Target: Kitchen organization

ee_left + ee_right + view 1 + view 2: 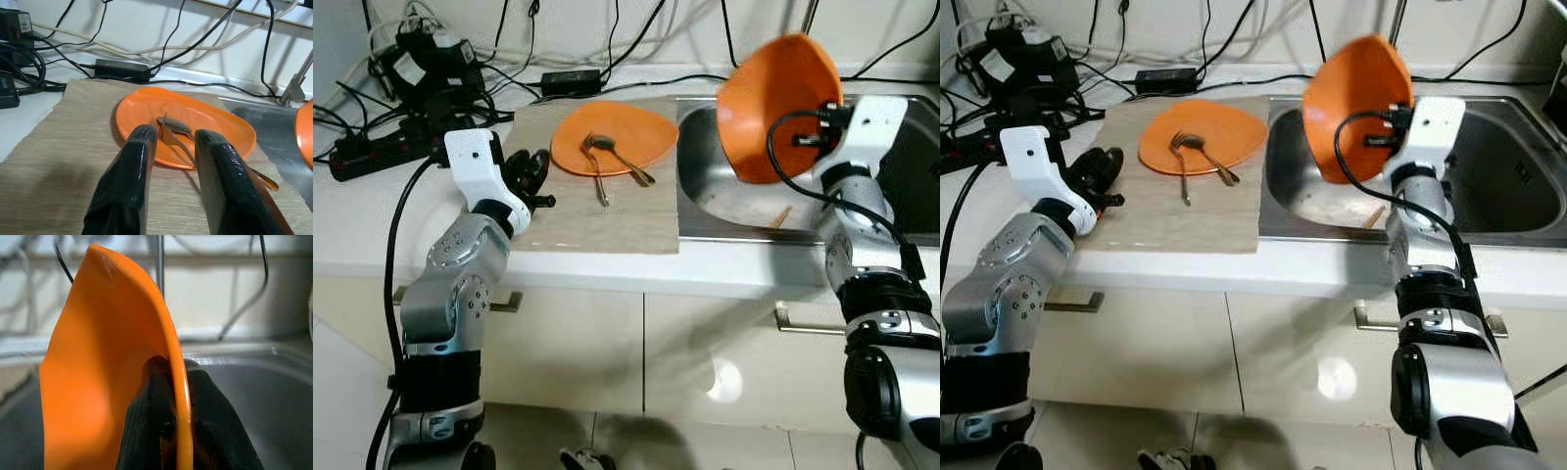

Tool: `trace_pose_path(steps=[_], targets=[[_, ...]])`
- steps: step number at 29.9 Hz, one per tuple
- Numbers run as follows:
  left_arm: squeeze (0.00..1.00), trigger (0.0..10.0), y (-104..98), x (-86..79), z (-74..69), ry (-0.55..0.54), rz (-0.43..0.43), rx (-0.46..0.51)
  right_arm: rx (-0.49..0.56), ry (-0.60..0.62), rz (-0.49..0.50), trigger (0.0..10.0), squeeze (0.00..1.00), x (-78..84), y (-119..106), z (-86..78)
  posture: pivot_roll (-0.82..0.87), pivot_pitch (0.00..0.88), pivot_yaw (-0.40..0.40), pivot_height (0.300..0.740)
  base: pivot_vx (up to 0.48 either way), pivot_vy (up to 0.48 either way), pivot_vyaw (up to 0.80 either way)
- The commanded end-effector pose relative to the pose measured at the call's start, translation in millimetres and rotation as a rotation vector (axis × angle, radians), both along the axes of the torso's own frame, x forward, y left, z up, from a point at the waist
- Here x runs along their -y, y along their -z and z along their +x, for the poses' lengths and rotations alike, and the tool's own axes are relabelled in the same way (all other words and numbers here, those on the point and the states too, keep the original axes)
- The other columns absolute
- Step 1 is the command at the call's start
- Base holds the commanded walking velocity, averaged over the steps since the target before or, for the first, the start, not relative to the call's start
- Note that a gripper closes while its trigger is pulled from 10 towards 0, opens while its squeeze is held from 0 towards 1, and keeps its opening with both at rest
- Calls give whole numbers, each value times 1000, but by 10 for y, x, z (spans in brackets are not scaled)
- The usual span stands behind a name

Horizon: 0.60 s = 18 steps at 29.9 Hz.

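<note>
The right gripper [168, 431] was clamped on an orange bowl's [773, 103] rim, tilted above the sink [705, 186]; a slip would drop it. The left gripper [168, 171] stood apart over the mat [578, 220].

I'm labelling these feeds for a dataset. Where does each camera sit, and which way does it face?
Left eye view: on the head, looking forward and down at the counter; both silver arms show.
Right eye view: its stereo twin; same scene, including the sink.
Left wrist view: along the open left claw, toward the orange plate holding a fork and spoon on the mat.
Right wrist view: along the right claw, pinching the orange bowl above the sink.
Both wrist views share the sink.
</note>
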State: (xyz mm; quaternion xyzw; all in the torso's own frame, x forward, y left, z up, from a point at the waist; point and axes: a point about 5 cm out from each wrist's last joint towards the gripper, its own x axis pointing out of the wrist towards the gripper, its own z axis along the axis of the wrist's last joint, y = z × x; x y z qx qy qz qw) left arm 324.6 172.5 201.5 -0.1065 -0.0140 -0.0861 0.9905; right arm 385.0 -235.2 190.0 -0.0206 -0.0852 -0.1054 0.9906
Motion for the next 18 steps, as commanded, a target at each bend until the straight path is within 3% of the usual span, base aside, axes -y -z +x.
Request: trace_pose_path(steps=[1, 3, 16, 17, 18], targets=[[0, 10000, -78, -29, 15, -1, 2, 18, -51, 33, 51, 0, 0, 17, 47, 20, 9, 0, 112, 740, 0, 0, 0], [0, 10000, -77, -35, 15, -1, 2, 13, -142, 60, 108, 0, 0, -14, 179, 41, 9, 0, 113, 740, 0, 0, 0], [0, 10000, -87, -50, 14, 0, -1, 11, -303, 93, 176, 0, 0, -104, 343, 85, 16, 0, 101, 740, 0, 0, 0], [0, 10000, -87, -51, 11, 0, -1, 11, -305, 96, 173, 0, 533, -108, 342, 88, 16, 0, 100, 740, 0, 0, 0], [0, 10000, -87, -51, 11, 0, -1, 11, -305, 96, 173, 0, 533, -108, 342, 88, 16, 0, 100, 740, 0, 0, 0]])
